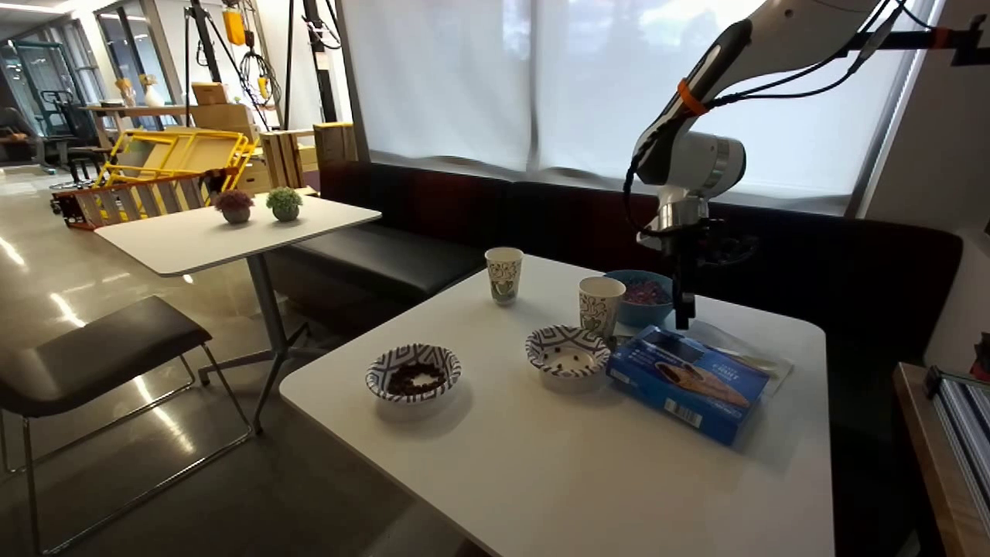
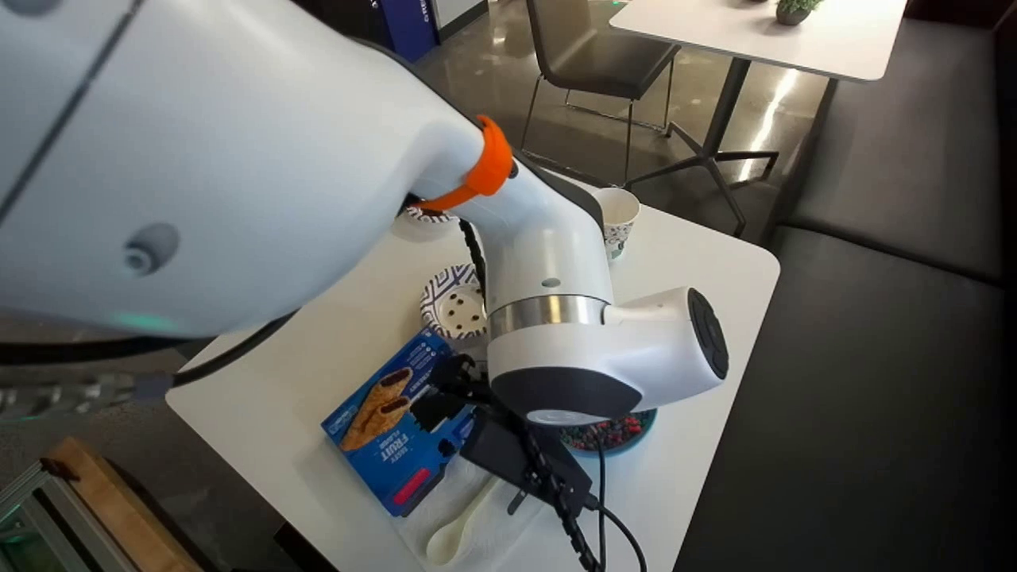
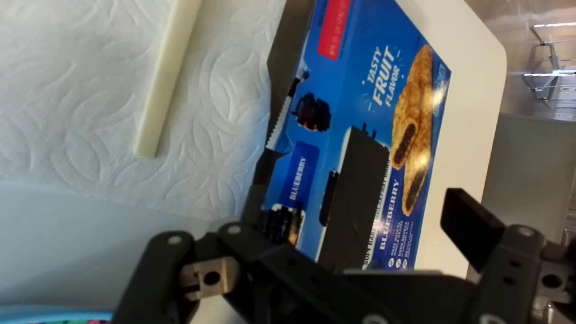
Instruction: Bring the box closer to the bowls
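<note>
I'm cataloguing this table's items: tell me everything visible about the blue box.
The blue box is flat, rectangular, apparently cardboard, printed with two filled pastries, "BLUEBERRY" and "TASTY FRUIT FLAVOR"; a long side shows a barcode. Its other long edge looks torn open. It lies face up on the white table, torn edge toward the paper towel, one corner close to a patterned bowl. The open gripper hangs over it; whether gripper or bowl touches it is unclear.

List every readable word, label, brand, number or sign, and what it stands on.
"TASTY FRUIT FLAVOR": blue box, wrist view.
"BLUEBERRY": same box, twice.
"SOFT BAKED BREAKFAST": same box; next word unclear.
"WHOLE GRAINS": same box; nearby small print unclear.
"GRE": blue background panel, cut off.
Too small or blurred: barcode, red label; no brand legible.
</note>
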You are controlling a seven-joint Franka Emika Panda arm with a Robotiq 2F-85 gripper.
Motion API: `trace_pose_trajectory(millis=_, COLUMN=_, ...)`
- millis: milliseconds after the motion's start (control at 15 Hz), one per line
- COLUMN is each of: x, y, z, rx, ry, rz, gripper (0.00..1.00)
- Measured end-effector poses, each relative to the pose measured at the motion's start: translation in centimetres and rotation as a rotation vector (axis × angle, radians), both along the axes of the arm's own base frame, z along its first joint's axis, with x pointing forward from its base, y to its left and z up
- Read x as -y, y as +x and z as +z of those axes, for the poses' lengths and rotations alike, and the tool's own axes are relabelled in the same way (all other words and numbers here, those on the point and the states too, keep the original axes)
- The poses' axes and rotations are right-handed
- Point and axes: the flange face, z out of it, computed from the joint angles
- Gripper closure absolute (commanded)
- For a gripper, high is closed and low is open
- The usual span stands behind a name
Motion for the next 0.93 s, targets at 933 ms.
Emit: trace_pose_trajectory(millis=933, x=1.4, y=-0.4, z=-1.4, rx=0.073, ry=0.089, rz=-0.124, gripper=0.0)
